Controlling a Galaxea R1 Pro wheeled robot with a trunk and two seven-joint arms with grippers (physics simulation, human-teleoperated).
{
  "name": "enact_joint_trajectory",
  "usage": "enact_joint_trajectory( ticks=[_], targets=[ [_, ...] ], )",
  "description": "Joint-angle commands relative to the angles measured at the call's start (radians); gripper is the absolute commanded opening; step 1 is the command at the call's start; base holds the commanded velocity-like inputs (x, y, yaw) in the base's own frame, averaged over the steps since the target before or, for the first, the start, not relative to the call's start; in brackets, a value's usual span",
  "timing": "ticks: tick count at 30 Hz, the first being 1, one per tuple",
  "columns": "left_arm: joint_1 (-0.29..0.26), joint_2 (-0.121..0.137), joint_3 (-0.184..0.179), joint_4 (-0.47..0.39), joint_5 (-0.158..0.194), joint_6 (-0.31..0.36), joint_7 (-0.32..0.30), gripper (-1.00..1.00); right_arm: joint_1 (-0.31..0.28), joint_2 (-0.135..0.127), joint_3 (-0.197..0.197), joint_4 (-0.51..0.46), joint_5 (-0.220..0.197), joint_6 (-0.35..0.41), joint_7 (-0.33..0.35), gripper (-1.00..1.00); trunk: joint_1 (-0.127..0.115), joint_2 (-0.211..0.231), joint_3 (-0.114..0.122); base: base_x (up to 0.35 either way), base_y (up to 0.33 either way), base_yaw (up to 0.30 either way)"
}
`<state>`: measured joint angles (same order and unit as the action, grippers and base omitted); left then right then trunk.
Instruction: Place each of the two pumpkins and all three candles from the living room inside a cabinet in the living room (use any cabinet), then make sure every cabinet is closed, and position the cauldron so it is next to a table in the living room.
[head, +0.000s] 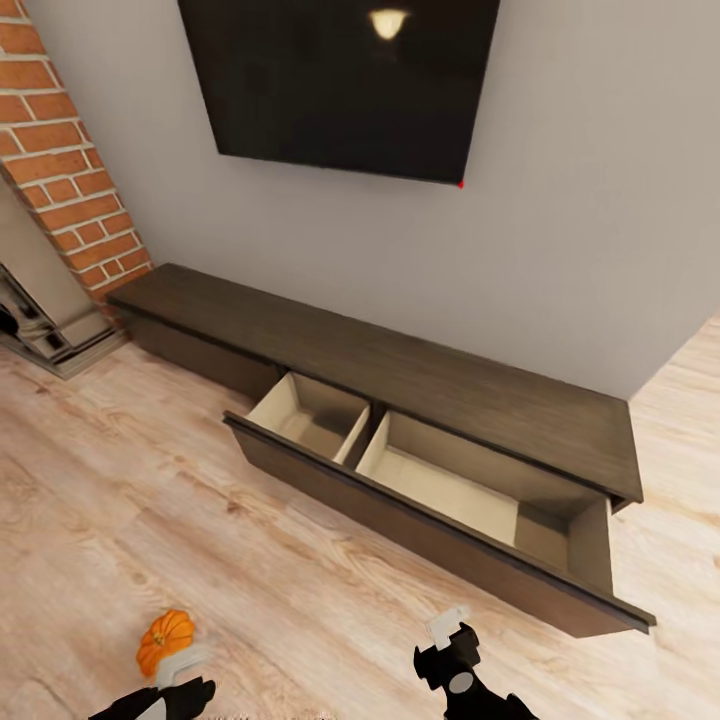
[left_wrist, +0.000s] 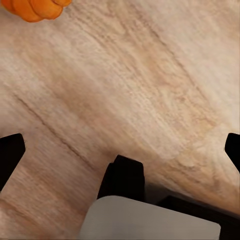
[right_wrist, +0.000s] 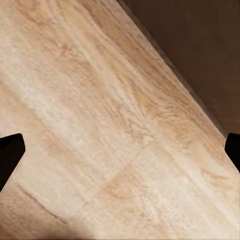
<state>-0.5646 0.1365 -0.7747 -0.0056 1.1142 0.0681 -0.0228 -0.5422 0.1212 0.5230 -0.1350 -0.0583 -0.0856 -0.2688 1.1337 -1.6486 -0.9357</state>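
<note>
Pumpkin (head: 166, 636): round, ribbed, orange, on pale wood-grain floor (head: 150, 500) at 7 o'clock. Cabinet (head: 400, 400): dark matte wood, drawer extended, beige interior. Left gripper (left_wrist: 120, 150) and right gripper (right_wrist: 120, 150): fingers spread, empty.

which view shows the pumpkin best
The head view: the pumpkin sits whole on the floor, just ahead of the left gripper, ribs visible. The left wrist view catches just an orange sliver of it, cut off at the frame's edge. The right wrist view shows floor and the dark cabinet front.
</note>
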Motion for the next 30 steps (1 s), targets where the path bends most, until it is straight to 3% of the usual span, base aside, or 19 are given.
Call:
enact_joint_trajectory(
  ticks=[1,24,30],
  targets=[
    [0.000,0.000,0.000,0.000,0.000,0.000,0.000,1.00,0.000,0.000,0.000,0.000,0.000,0.000,0.000,1.00,-0.004,0.007,0.003,0.000,0.000,0.289],
    [0.000,0.005,0.002,0.001,0.004,-0.001,0.000,1.00,0.001,0.000,0.000,0.012,0.000,-0.051,0.000,1.00,-0.092,0.168,0.066,0.000,0.000,0.289],
    [0.001,0.003,0.001,0.001,0.003,-0.002,0.000,1.00,0.019,-0.001,0.000,0.022,0.000,-0.138,-0.001,1.00,-0.096,0.175,0.075,0.000,0.000,0.197]
  ],
)
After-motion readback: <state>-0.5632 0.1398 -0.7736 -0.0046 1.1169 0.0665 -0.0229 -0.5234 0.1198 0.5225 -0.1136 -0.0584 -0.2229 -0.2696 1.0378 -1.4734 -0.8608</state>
